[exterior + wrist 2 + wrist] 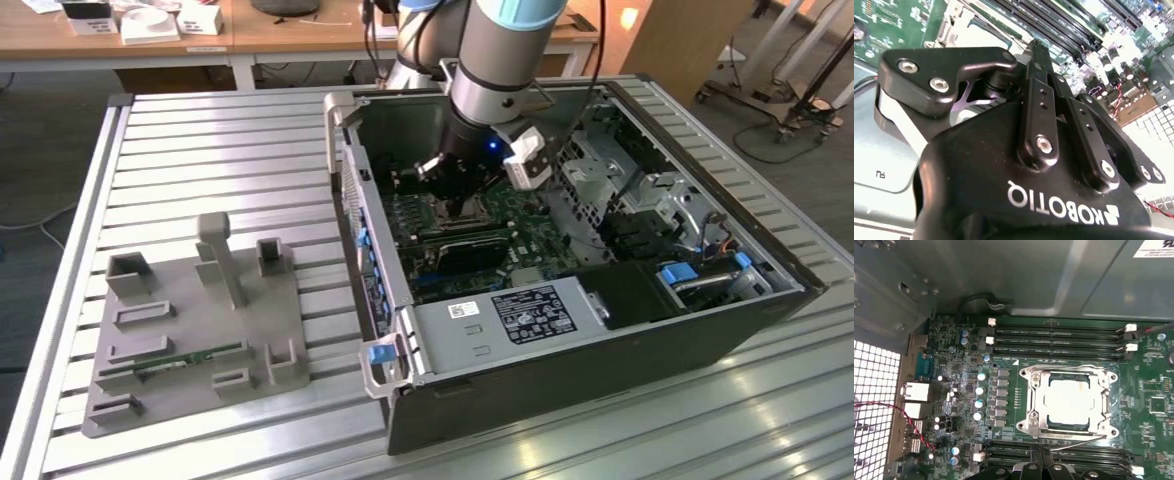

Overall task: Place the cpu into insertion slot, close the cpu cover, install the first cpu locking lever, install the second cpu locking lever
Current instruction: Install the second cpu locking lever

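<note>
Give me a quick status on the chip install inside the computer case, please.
Gripper down inside the case, at the socket edge. Chip seated in the socket, cover down around it. Nothing blocking.

Arm reaches into open computer case [574, 330] on slatted table [214, 150]; gripper [463, 208] low over green motherboard [461, 250]. Grey fixture tray [187, 330] at exterior view's left.

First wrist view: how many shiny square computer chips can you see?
1. The cpu lies in the insertion slot mid-motherboard, between the long memory slots. The gripper covers a bit of the board, so something could be hidden there.
</note>
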Controlling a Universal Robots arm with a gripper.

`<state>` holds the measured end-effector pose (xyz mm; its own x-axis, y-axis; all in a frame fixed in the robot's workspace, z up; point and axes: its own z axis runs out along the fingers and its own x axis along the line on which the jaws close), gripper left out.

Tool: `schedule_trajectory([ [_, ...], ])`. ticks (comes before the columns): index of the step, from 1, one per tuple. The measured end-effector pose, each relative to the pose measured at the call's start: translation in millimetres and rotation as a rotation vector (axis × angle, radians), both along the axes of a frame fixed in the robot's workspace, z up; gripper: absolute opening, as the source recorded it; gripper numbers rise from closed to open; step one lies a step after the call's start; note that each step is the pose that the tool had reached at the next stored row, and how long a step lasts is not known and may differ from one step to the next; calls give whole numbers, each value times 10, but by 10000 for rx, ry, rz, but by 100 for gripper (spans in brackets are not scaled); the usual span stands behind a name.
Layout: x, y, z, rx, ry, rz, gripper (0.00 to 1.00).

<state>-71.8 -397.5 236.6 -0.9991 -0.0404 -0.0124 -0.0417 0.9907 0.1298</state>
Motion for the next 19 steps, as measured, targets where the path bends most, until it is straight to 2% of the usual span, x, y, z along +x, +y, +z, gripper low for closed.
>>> schedule_trajectory([
  [9, -86, 0, -125, -1, 13, 0, 10],
  [19, -121, 6, -209, 10, 57, 5, 10],
])
